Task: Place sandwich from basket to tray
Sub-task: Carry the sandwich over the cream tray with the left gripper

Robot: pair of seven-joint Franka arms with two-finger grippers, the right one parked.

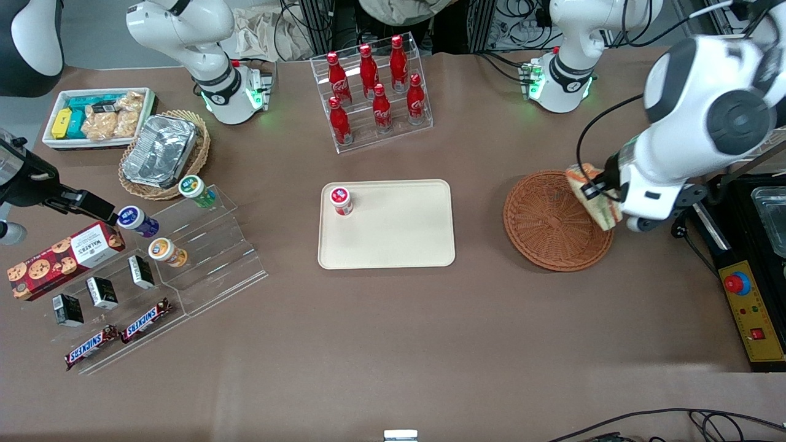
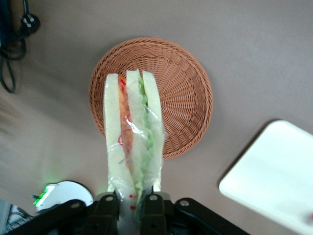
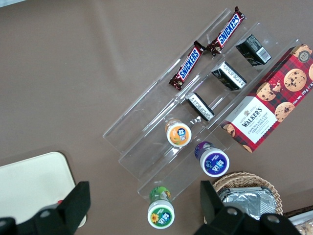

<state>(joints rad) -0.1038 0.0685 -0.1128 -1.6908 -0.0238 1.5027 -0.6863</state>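
My left gripper [image 1: 592, 191] is shut on the wrapped wedge sandwich [image 1: 594, 197], held in the air above the reddish-brown wicker basket [image 1: 549, 224] at its edge toward the working arm's end. In the left wrist view the sandwich [image 2: 132, 132] hangs between the black fingers [image 2: 152, 210], its red and green filling edge showing, with the basket [image 2: 183, 93] below it. The basket holds nothing else. The cream tray [image 1: 393, 233] lies flat mid-table, and a corner of the tray [image 2: 274, 183] shows in the wrist view.
A small red-lidded jar [image 1: 341, 200] stands on the tray's corner. A clear rack of red cola bottles [image 1: 372, 92] stands farther from the camera than the tray. A clear stepped snack display [image 1: 166, 270] and a foil-lined tan basket [image 1: 163, 153] lie toward the parked arm's end. A control box [image 1: 752, 307] sits at the working arm's end.
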